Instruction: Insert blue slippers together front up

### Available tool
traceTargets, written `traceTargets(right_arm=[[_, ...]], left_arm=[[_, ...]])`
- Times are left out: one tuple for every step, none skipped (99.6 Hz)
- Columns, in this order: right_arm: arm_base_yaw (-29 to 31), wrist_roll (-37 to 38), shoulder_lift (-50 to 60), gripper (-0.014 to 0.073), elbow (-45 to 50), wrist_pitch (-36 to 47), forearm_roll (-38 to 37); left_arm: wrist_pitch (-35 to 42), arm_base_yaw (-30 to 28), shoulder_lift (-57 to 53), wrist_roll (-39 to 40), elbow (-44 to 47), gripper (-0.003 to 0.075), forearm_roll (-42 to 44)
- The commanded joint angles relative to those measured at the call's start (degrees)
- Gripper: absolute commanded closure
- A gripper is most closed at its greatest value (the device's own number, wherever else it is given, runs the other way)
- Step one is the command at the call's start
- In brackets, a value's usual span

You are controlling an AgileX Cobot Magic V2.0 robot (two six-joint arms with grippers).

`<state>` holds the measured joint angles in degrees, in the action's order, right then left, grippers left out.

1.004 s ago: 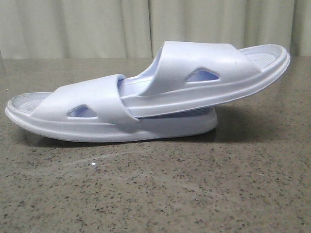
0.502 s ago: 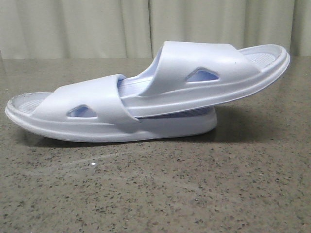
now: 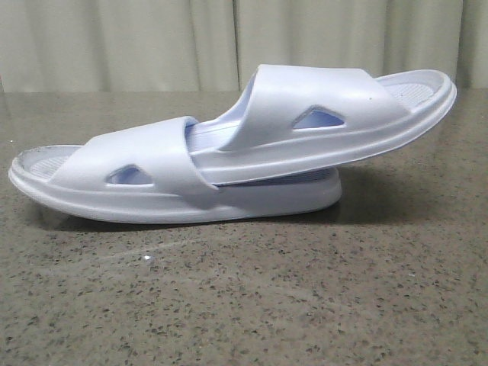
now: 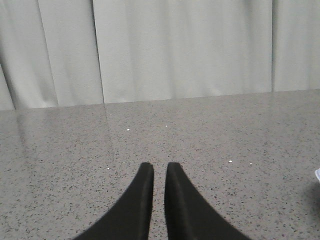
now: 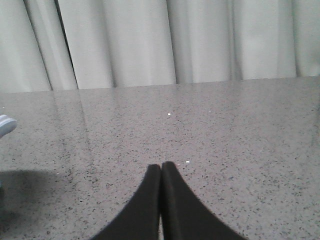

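Showing two blue slippers [image 3: 229,145] in the front view, nested on the speckled table [image 3: 252,297]: lower slipper [image 3: 145,183] flat on the stone, upper slipper [image 3: 335,114] pushed under the lower one's strap, its far end tilted up to the right and clear of the table. One triangular side hole visible on each strap. Pale curtain [image 3: 152,46] behind. Neither arm in this view.

Seen from the left wrist: left gripper [image 4: 159,172], two black fingers with a narrow gap between the tips, holding nothing, above bare table. Only a tiny pale sliver at the picture's edge, too small to name.

Seen from the right wrist: right gripper [image 5: 161,170], fingers pressed together, empty. Just the tip of one slipper [image 5: 6,125] cut off at the edge, dark shadow beneath it.
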<state>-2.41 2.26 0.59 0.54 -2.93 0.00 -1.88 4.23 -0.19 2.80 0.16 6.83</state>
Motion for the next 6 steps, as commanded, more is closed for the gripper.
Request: traceTargets(right_arm=[[-0.03,0.07,1.13,0.0701,1.27,4.64,0.00],[-0.03,0.07,1.13,0.0701,1.27,4.64,0.00],[-0.03,0.07,1.13,0.0701,1.27,4.64,0.00],[-0.03,0.07,1.13,0.0701,1.27,4.64,0.00],[-0.03,0.07,1.13,0.0701,1.27,4.64,0.00],[-0.03,0.07,1.13,0.0701,1.27,4.64,0.00]], left_arm=[[4.72,-0.10,-0.59,0.66,0.51,0.0704,-0.42],[4.72,-0.10,-0.59,0.66,0.51,0.0704,-0.42],[4.72,-0.10,-0.59,0.66,0.51,0.0704,-0.42],[4.72,-0.10,-0.59,0.66,0.51,0.0704,-0.42],[4.72,-0.10,-0.59,0.66,0.51,0.0704,-0.42],[4.72,-0.10,-0.59,0.66,0.51,0.0704,-0.42]])
